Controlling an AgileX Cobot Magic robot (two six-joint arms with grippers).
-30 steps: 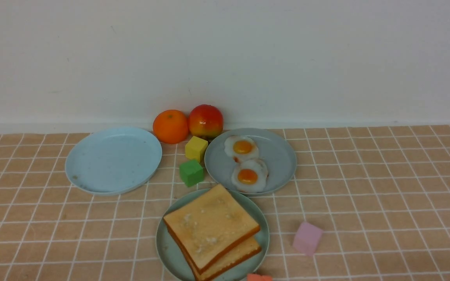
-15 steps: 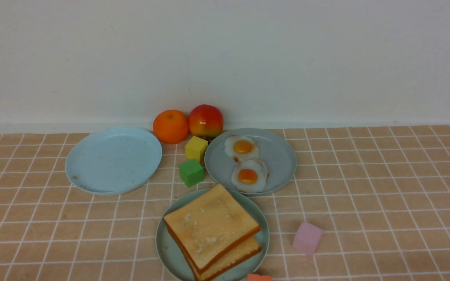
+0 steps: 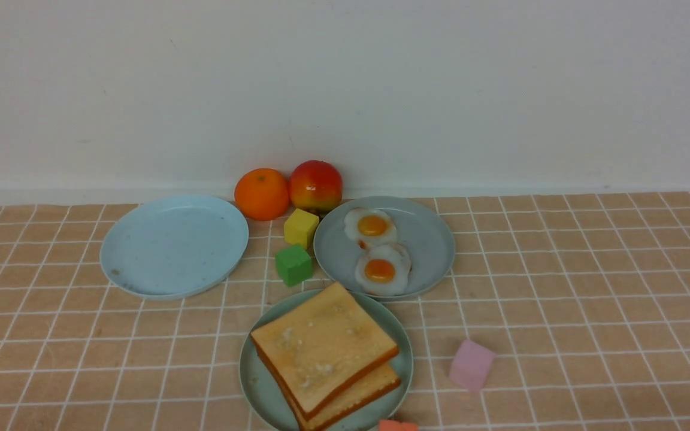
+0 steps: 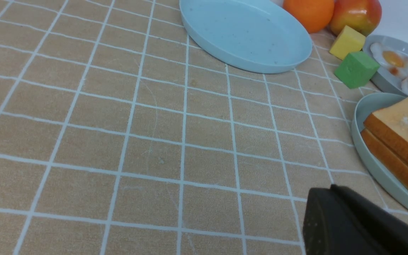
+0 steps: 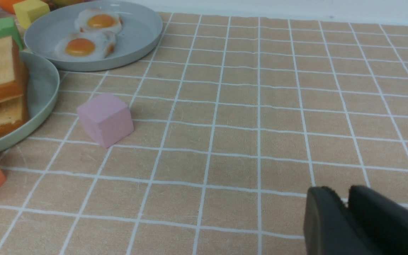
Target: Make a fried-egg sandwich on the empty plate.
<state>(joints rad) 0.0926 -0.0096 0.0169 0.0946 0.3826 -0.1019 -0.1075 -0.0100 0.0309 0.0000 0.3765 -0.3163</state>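
2 toast slices (image 3: 324,353) sit stacked on the near mint plate (image 3: 253,383), left hand (image 4: 326,198) closed empty, right hand (image 5: 345,197) barely parted, empty; likely finishing, next confirm an egg lies between.

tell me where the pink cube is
In the front view the pink cube sits on the tablecloth right of the toast plate, apart from it, with an orange block nearer the front edge.

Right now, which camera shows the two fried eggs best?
The front view: both fried eggs lie whole and centred on the greyish-blue plate. The right wrist view also shows both, but near a corner at a slant. The left wrist view cuts one at the frame edge.
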